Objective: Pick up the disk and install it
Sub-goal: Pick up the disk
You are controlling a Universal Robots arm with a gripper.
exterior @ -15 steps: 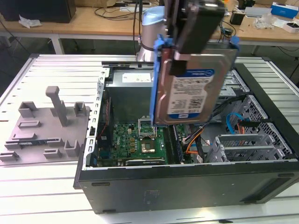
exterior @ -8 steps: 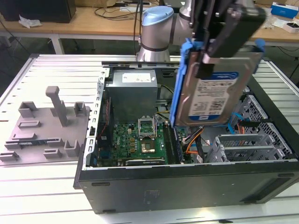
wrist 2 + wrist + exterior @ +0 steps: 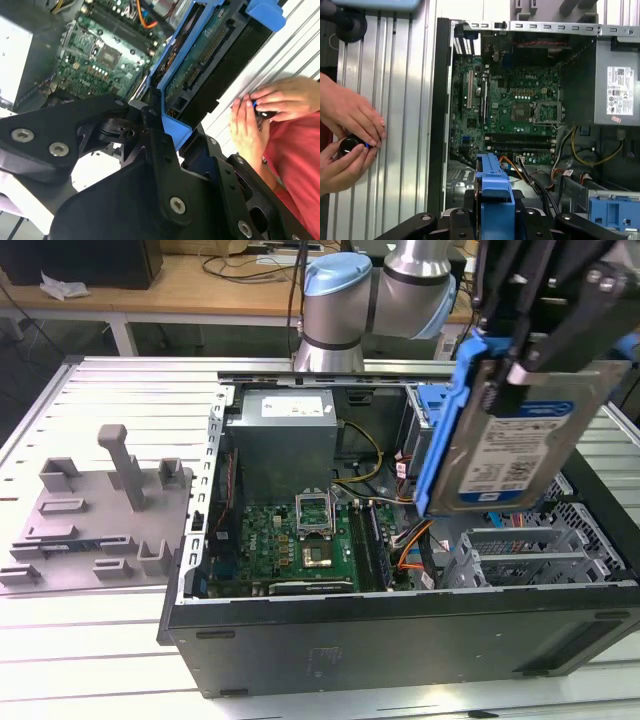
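The disk (image 3: 510, 445) is a silver drive with a white-and-blue label and a bright blue carrier frame. It hangs tilted above the right end of the open computer case (image 3: 400, 630) in the exterior view. My gripper (image 3: 540, 335) comes down from above and is shut on the disk's upper edge. In the second wrist view the black fingers (image 3: 155, 130) clamp the blue frame, and the disk (image 3: 200, 65) shows its circuit-board side. The first wrist view shows the carrier's blue edge (image 3: 494, 195) between the gripper's black links, over the case's drive-bay corner.
Inside the case lie the green motherboard (image 3: 300, 540), the grey power supply (image 3: 285, 440), cables and a blue drive bay (image 3: 432, 410). A grey fixture plate (image 3: 90, 510) sits left of the case. A person's hands (image 3: 350, 130) hold a small dark object beside the case.
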